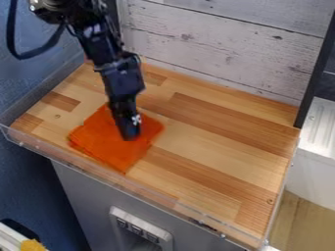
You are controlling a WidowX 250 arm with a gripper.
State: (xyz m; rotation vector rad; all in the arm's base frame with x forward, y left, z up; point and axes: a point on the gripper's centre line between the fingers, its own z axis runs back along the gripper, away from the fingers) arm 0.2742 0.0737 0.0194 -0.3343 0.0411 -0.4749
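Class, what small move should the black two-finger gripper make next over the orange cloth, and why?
Probably a slight, slow lowering: the black two-finger gripper points down over the middle of the orange cloth, which lies on the wooden surface, and this angle leaves it unclear whether they touch.

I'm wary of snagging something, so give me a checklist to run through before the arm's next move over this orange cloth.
1. Gripper above or on the orange cloth, not off to its side: ok.
2. Cloth inside the clear front rim: ok, though its near corner lies close to it.
3. Cloth spread in a single layer: not ok, it looks folded, with layered edges at the left.
4. Cloth gripped: cannot tell.
5. Black cable away from the cloth: ok, it loops at the upper left.
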